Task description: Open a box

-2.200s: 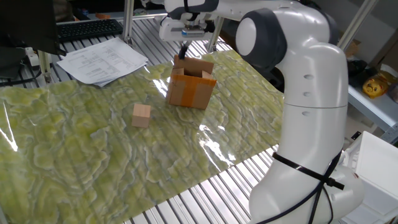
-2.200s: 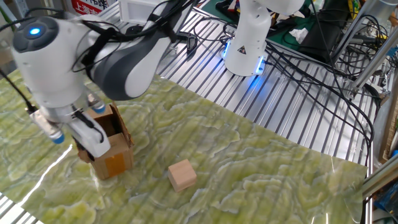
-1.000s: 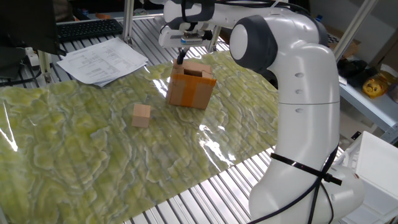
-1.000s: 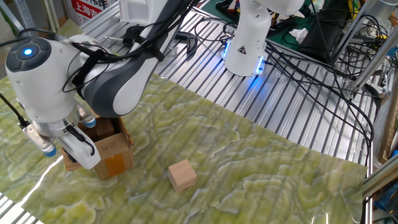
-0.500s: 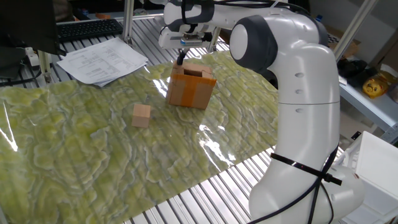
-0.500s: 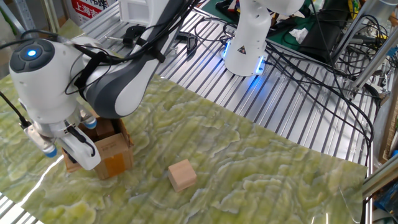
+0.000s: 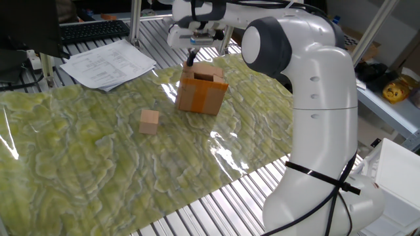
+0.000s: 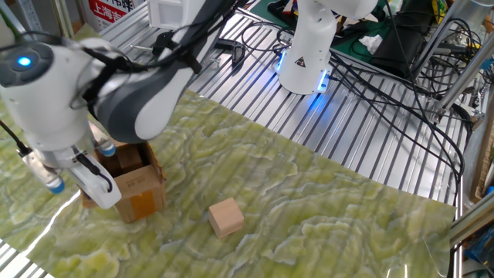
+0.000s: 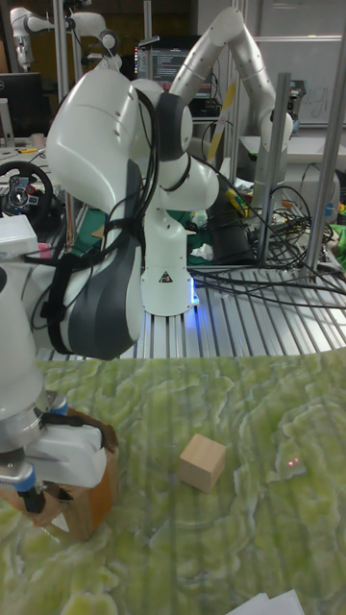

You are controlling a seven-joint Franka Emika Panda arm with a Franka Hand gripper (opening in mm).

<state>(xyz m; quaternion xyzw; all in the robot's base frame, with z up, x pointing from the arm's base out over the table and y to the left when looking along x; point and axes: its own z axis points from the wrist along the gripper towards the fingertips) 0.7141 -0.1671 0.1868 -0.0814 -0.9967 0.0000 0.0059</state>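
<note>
The box (image 7: 202, 94) is a small brown carton with an orange tape band, standing on the green marbled mat; its top is open and a flap leans out at the back. My gripper (image 7: 190, 60) hangs just above the box's far left top edge, its dark fingers together with nothing visibly between them. In the other fixed view the white hand covers the box's (image 8: 140, 191) near corner and hides the fingertips. The tall fixed view shows the gripper (image 9: 37, 500) low at the box's (image 9: 92, 492) side.
A light wooden cube (image 7: 149, 121) lies on the mat left of the box. Papers (image 7: 108, 63) and a keyboard (image 7: 95, 30) sit at the back left. My own arm's base (image 8: 307, 54) and cables (image 8: 386, 85) stand on the slatted table beyond the mat.
My gripper has lowered slightly above the box's far edge, and the arm has shifted a little away from the box. The box and the cube have not moved.
</note>
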